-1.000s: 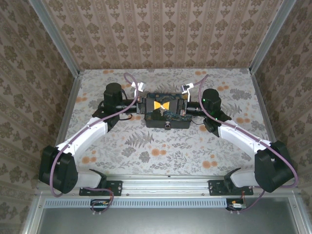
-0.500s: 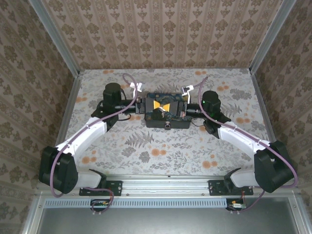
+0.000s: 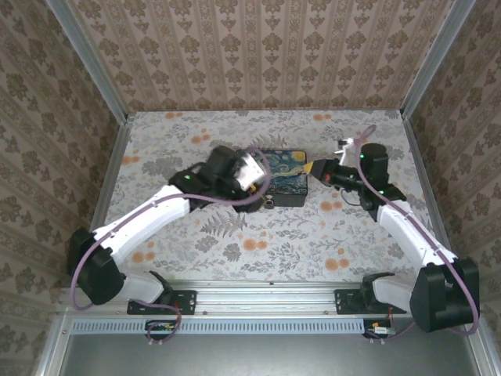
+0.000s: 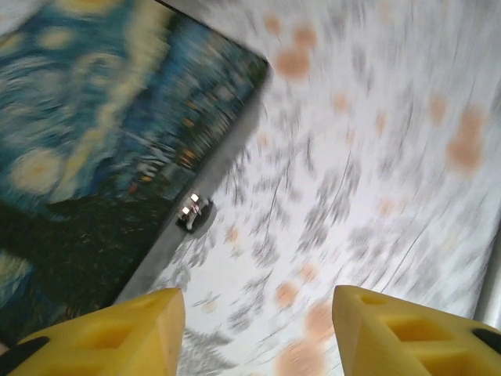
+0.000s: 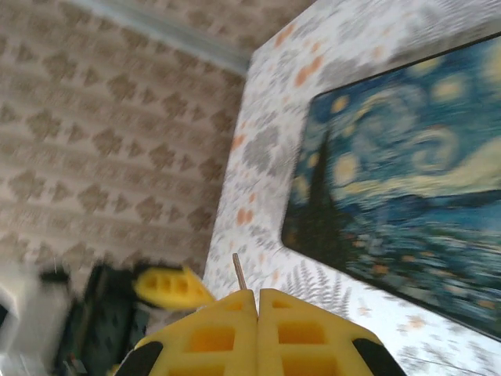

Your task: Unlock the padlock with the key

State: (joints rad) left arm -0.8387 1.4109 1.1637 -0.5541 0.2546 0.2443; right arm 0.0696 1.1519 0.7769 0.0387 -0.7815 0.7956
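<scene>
1. Key (image 5: 238, 272) stood pinched in my right tool (image 5: 257, 296), tip poking forward, presumably ready for insertion.
2. My left tool (image 4: 257, 305) hung spread over the box (image 4: 94, 149), near the padlock (image 4: 192, 213) on its front side, likely to steady it.

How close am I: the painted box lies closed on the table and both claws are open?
Only the left gripper is open. The right wrist view shows the right gripper pinched shut, with a thin key poking out of it. The box does lie closed on the table.
</scene>
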